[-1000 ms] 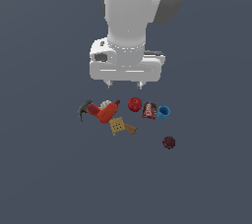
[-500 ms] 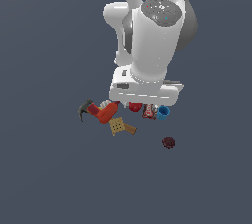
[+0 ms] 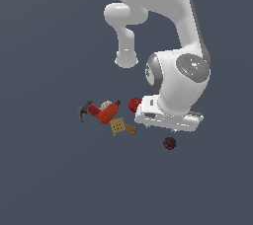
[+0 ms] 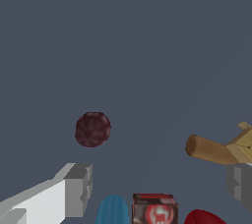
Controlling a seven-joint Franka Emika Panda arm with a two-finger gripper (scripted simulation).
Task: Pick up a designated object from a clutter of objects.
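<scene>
The designated object, the dark maroon bumpy ball, lies alone on the table, well apart from the clutter and toward the exterior view's right of it. In my wrist view the ball sits on bare table, untouched, just beyond the tip of one finger.

What has changed over the last second is the arm: it was hanging high and upright over the middle of the clutter, and it has since swung down and across toward the ball's side. The gripper is now low, its body hiding the brown packet and blue cup from the exterior view. Its fingers stand wide apart with nothing between them. The ball itself has not moved, nor has the clutter.

For the task, I read this as the approach nearly lined up but not finished; the ball is off to one finger's side, not centred between the fingers.

Outward from there: the blue cup, the brown packet and the red ball lie close under the gripper, so I would watch for brushing them. Farther off are the waffle-like square, the red-orange drill and the hammer.
</scene>
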